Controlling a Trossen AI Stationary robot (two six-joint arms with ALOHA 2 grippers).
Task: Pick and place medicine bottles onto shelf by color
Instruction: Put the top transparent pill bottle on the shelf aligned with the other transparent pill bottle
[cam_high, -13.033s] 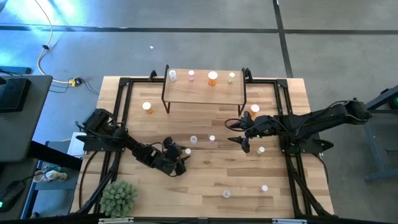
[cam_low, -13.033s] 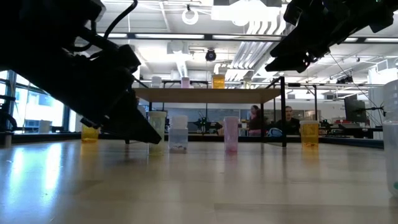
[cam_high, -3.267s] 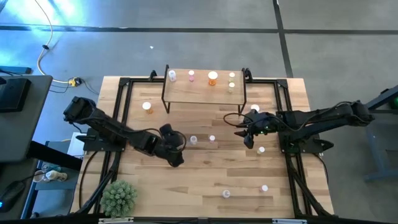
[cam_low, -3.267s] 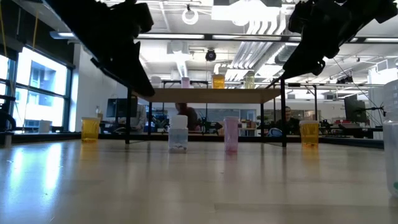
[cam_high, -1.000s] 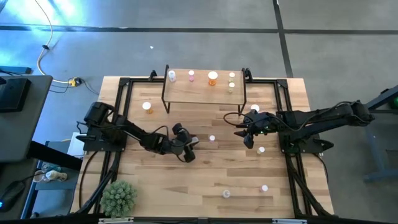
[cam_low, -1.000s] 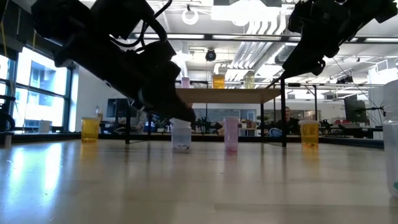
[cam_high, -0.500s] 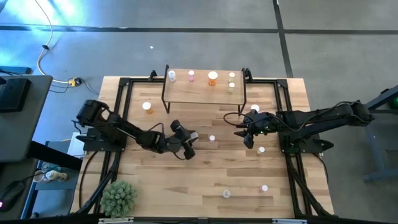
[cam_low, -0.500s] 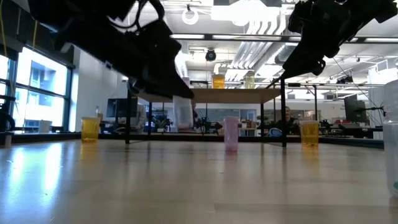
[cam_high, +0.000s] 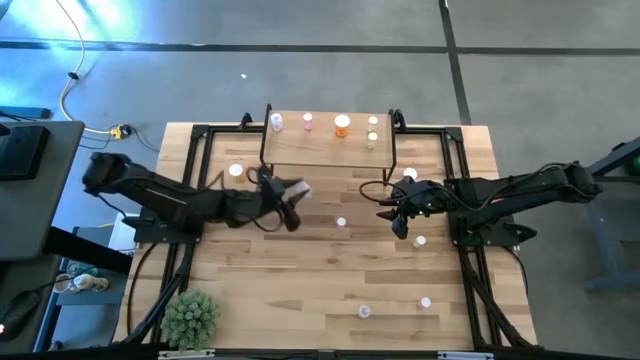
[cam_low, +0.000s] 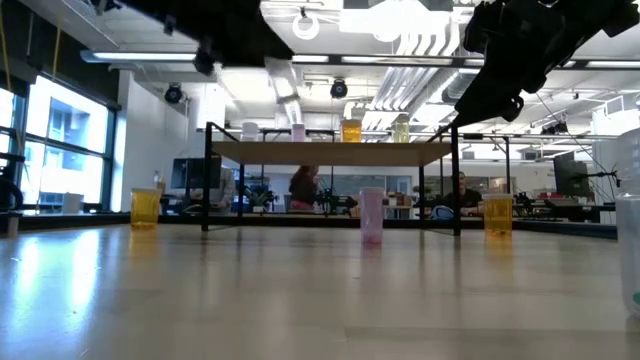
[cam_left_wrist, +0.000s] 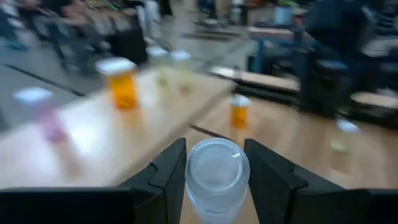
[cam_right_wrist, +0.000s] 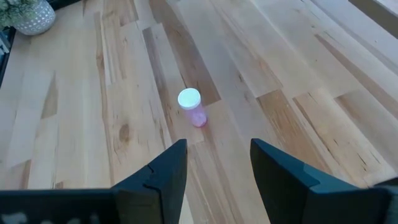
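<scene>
Left gripper (cam_left_wrist: 214, 180) carries a whitish bottle (cam_left_wrist: 217, 171) near the shelf (cam_high: 325, 146).
Its wrist view shows the jaws clamping it; right gripper (cam_right_wrist: 214, 165), jaws open and empty, hovers beside a pink bottle (cam_right_wrist: 192, 106).

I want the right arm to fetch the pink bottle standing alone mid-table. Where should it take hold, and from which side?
The pink bottle stands upright with bare table all round it. Probably best to come straight down with the open right pincer and close on the round body just under the white cap, since the wider cap should stop slipping.

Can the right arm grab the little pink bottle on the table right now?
Probably yes. The right tool is open and empty, and the pink bottle stands alone on the bare table just ahead.
</scene>
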